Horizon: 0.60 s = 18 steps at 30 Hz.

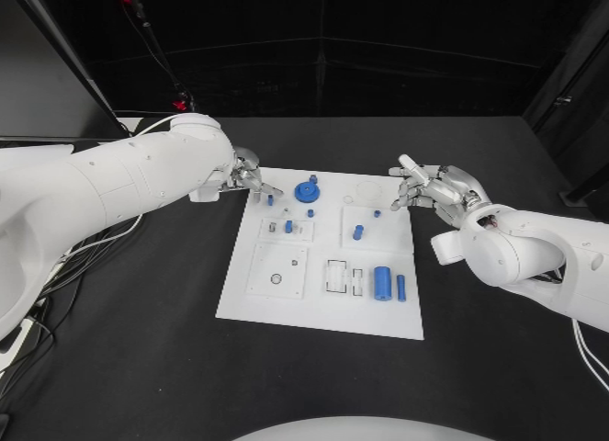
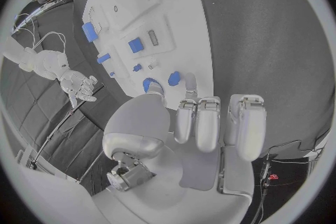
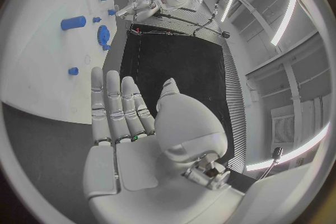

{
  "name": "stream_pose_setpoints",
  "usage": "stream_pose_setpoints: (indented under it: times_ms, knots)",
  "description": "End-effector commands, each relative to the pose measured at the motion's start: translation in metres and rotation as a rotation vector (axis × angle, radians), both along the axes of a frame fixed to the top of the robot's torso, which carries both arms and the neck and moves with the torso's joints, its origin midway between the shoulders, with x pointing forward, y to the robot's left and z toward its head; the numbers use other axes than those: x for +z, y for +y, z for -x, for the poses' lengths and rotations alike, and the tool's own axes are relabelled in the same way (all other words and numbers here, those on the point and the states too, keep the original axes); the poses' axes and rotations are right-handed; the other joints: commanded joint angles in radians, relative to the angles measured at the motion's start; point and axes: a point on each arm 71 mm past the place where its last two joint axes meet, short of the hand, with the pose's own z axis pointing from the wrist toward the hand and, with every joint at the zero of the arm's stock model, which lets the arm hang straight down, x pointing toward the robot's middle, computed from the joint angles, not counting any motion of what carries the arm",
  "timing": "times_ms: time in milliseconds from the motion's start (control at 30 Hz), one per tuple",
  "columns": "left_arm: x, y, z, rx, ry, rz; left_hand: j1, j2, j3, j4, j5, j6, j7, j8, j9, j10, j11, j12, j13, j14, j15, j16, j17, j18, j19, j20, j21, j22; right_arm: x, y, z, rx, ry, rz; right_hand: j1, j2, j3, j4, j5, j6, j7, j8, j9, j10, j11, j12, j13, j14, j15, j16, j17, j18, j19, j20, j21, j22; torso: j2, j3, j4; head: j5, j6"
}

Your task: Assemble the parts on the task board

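The white task board point(image 1: 324, 303) lies in the middle of the black table. On it are a blue gear point(image 1: 307, 191) at the far end, a small blue piece point(image 1: 358, 231) mid-board, and a blue cylinder point(image 1: 381, 280) with a thin blue bar point(image 1: 400, 288) beside it nearer me. My left hand point(image 1: 247, 176) hovers at the board's far left corner, fingers closed and holding nothing; its wrist view shows the gear point(image 2: 150, 85) just beyond the thumb. My right hand point(image 1: 434, 188) hangs off the far right corner, empty, with its fingers point(image 3: 115, 106) stretched out.
Small blue pegs point(image 1: 288, 226) stand in the board's left column. Cables point(image 1: 79, 248) trail over the table on the left. A dark monitor edge point(image 1: 39, 83) stands at the far left. Bare table surrounds the board.
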Motion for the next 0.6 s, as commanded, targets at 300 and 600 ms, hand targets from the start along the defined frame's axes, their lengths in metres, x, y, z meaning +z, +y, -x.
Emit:
stream_pose_setpoints:
  times_ms: [300,600]
  knots:
    - [-0.0003,-0.0069,-0.0005,-0.026,0.014,0.003,0.064,0.007,-0.007,-0.001,0.083,0.017,-0.001,-0.016,-0.015,0.104,-0.002,-0.004,0.263,0.106,0.003,0.001,0.263,-0.007,0.104,0.006,0.003,0.263,0.0018,0.0028,-0.0001,0.01,-0.012,-0.007,0.004,0.005,0.001,0.0,0.005,-0.009,0.028,0.007,-0.001,-0.008,0.001,0.004,-0.002,-0.009,-0.001,0.003,-0.002,0.009,0.003,0.006,-0.006,-0.001,-0.001,-0.0005,-0.0006,-0.006,-0.007]
    - [-0.0017,-0.0093,-0.0004,-0.025,0.028,-0.007,0.12,0.029,0.003,0.0,0.121,0.021,-0.005,-0.022,-0.024,0.104,-0.005,-0.004,0.263,0.106,0.002,0.001,0.263,-0.007,0.104,0.005,0.003,0.263,0.0017,0.0043,-0.0004,0.013,-0.011,-0.008,0.004,0.005,0.001,0.0,0.005,-0.009,0.028,0.007,-0.001,-0.008,0.001,0.004,-0.002,-0.009,-0.001,0.003,-0.002,0.009,0.003,0.006,-0.006,-0.001,-0.001,-0.0003,0.0015,-0.007,-0.011]
